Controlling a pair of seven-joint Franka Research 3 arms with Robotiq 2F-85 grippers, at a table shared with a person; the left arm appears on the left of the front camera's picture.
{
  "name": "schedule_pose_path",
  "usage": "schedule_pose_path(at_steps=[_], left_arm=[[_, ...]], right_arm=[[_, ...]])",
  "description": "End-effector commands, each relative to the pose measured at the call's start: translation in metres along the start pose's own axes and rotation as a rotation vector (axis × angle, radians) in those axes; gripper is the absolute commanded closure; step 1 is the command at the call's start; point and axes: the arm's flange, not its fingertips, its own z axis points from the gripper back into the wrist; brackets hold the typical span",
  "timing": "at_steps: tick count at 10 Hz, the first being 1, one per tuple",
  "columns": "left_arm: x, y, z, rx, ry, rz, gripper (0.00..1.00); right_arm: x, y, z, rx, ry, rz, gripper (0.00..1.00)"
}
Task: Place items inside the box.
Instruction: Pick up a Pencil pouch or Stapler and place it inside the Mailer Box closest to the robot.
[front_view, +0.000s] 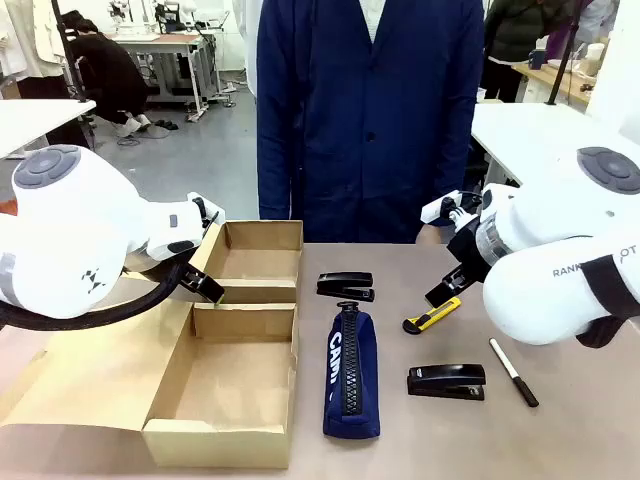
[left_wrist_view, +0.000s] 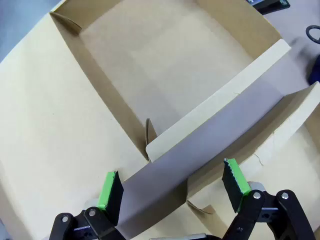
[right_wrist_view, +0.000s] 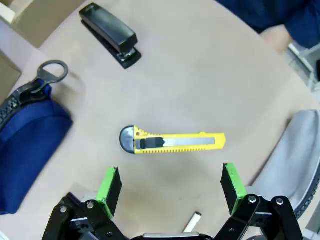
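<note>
Above the utility knife (right_wrist_view: 172, 142) the right jaws stand wide, empty

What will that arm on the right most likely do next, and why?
Probably turn and lower the right gripper a little further onto the yellow utility knife, then close. Its jaws stand open and empty, and the knife lies just ahead of them, lengthwise across the gap, so the gripper must still turn about a quarter turn for a grasp.

Left claw (left_wrist_view: 172, 180) jaws wide apart — right claw (right_wrist_view: 171, 179) likewise.
</note>
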Motion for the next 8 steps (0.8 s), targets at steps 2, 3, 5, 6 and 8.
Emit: schedule_pose_path(at_steps=[2,3,5,6,8], left_arm=[[-0.0001,0.0,0.0,0.0,0.0,0.0,0.0],[-0.0001,0.0,0.0,0.0,0.0,0.0,0.0],[-0.0001,0.0,0.0,0.0,0.0,0.0,0.0],[-0.0001,0.0,0.0,0.0,0.0,0.0,0.0],[-0.0001,0.0,0.0,0.0,0.0,0.0,0.0]], right_arm=[[0.0,0.0,0.0,0.0,0.0,0.0,0.0],[0.0,0.0,0.0,0.0,0.0,0.0,0.0],[0.0,0.0,0.0,0.0,0.0,0.0,0.0],[0.0,0.0,0.0,0.0,0.0,0.0,0.0],[0.0,0.0,0.0,0.0,0.0,0.0,0.0]])
